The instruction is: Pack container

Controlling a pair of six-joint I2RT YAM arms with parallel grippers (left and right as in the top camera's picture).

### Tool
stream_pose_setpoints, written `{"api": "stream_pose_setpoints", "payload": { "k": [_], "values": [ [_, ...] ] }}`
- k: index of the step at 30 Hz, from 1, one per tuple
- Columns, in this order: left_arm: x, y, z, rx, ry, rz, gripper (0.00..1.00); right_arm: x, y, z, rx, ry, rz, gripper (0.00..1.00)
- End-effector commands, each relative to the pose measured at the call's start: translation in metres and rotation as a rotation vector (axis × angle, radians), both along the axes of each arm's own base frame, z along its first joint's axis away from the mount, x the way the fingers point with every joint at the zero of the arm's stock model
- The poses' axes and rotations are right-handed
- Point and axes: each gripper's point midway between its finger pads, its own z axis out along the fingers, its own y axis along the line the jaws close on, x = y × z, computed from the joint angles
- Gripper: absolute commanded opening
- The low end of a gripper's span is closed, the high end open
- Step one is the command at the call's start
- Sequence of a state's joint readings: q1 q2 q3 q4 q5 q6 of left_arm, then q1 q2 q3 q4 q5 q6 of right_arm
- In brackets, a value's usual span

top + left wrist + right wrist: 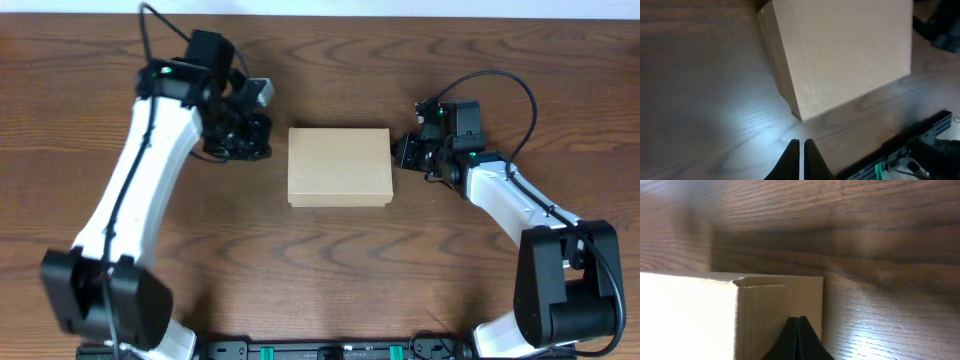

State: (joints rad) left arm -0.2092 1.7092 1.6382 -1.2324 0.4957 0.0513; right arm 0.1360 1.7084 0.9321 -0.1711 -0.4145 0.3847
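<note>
Against the container's [338, 166] right side, the right end effector [797, 336] has its fingers pressed together, pinching nothing. The left end effector [801, 154], likewise pressed together and empty, hovers just beside the container's left side. The container sits mid-counter [330, 270], lid down.

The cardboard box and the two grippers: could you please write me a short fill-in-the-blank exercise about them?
1. The cardboard box lies flat on the wooden table with its lid ____.
2. The left gripper holds nothing, and its jaws are ____.
3. Seen from overhead, the box lies ____ the left gripper and the right gripper.

Missing words: closed; shut; between.
</note>
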Motion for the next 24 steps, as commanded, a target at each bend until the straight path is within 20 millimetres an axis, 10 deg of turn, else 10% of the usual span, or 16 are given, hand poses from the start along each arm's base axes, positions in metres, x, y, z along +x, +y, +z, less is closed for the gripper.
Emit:
{"api": "stream_pose_setpoints", "payload": {
  "k": [1,7,15,24],
  "values": [
    [-0.006,0.01,0.022,0.017,-0.056,0.014,0.06,-0.004,0.003,0.004,0.027,0.025,0.0,0.01],
    [-0.036,0.029,0.056,0.063,-0.182,0.049,0.06,-0.029,-0.024,0.057,-0.087,0.03,-0.025,0.01],
    [-0.109,0.04,0.054,0.026,-0.256,0.053,0.06,-0.128,-0.036,0.153,-0.182,-0.134,-0.016,0.01],
    [-0.153,0.034,0.011,-0.064,-0.198,0.037,0.06,-0.226,-0.041,0.144,-0.118,-0.287,-0.019,0.01]
  ]
}}
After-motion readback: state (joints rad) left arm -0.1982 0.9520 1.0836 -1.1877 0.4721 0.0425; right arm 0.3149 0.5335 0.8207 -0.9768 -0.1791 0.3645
